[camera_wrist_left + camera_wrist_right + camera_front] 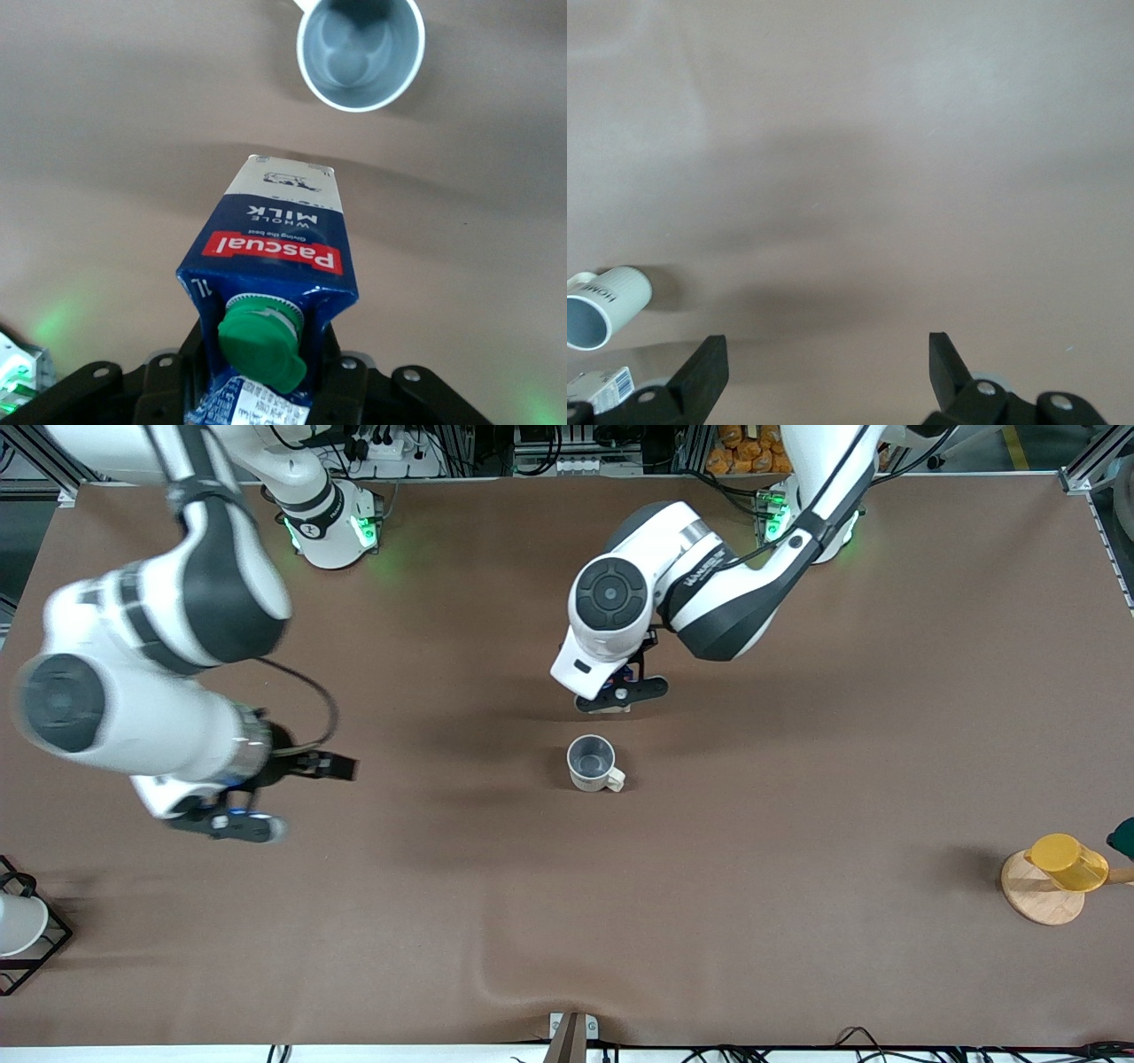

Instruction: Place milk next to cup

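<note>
My left gripper [620, 695] is shut on the milk [276, 252], a dark blue carton with a green cap and a red label band, gripped near its top. In the front view the wrist hides most of the carton. The carton hangs upright with its base close to the table; I cannot tell whether it touches. The cup [592, 763], an off-white mug with a grey inside, stands upright a short way nearer to the front camera than the carton. It also shows in the left wrist view [360, 51]. My right gripper [332, 766] is open and empty over bare table toward the right arm's end.
A yellow cup [1067, 862] hangs on a wooden mug stand at the left arm's end. A white vessel in a black wire frame [18, 926] stands at the right arm's end. The brown cloth has a fold [496, 983] near the front edge.
</note>
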Motion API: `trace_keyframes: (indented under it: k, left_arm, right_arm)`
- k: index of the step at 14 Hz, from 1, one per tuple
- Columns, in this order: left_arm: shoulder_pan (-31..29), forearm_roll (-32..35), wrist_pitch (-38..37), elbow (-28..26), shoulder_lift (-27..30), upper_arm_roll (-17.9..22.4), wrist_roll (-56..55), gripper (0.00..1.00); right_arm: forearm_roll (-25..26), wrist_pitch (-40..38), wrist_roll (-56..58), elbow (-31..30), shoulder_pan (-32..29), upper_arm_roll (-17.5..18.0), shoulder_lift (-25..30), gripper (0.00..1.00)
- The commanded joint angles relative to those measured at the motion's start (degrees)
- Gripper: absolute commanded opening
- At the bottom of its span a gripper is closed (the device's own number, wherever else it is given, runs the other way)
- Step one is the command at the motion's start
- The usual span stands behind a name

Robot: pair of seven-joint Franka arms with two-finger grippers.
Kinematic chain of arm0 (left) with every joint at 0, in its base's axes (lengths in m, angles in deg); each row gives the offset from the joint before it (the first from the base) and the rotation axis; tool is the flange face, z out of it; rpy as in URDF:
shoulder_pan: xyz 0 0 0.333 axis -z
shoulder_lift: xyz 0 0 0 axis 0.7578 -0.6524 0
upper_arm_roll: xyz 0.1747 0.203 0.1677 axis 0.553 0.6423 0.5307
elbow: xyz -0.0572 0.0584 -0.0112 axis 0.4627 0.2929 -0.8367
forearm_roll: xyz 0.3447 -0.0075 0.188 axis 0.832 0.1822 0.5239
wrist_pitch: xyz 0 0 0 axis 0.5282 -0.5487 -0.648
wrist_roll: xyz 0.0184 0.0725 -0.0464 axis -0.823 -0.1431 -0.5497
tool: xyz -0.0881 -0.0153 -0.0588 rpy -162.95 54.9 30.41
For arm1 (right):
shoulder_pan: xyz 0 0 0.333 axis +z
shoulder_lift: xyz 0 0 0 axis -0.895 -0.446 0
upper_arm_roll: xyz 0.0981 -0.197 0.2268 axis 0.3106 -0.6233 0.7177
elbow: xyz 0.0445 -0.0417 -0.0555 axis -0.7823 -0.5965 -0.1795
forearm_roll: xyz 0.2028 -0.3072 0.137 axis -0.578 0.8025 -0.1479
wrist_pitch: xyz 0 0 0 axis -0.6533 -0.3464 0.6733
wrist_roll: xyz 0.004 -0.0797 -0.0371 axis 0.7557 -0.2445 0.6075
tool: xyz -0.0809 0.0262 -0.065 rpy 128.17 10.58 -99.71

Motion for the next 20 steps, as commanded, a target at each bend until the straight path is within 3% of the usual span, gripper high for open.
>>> trace_keyframes:
  k: [1, 7, 10, 15, 18, 20]
  left_arm:
    - [1.36, 1.07, 0.95, 2.18, -2.11, 0.57, -1.99, 0.49]
    - [1.97, 2.03, 4.82, 2.1, -4.31, 0.74, -1.73, 0.49]
    - [2.94, 2.47, 5.7, 2.1, -5.02, 1.97, -1.64, 0.49]
    - [3.64, 3.62, 7.11, 2.1, -5.81, 1.97, -1.55, 0.5]
    - [3.64, 5.02, 7.11, 2.01, -6.16, 2.06, -1.46, 0.51]
    - [3.56, 5.46, 7.2, 2.01, -6.25, 2.32, -1.38, 0.51]
  right_arm:
    - [0.01, 0.36, 5.38, -1.83, -5.77, 1.1, 3.22, 1.0]
    - [-0.42, -3.75, 20.15, -2.44, -14.2, 1.27, 12.88, 1.0]
    - [0.1, -5.69, 27.0, -2.53, -15.27, 1.01, 16.4, 1.0]
    - [1.76, -4.12, 26.14, -3.67, -14.13, 1.36, 16.5, 1.0]
    - [1.86, 0.43, 26.14, -10.59, -14.04, 1.36, 19.56, 1.0]
    - [1.86, 0.63, 26.14, -11.66, -14.05, 1.36, 19.84, 1.0]
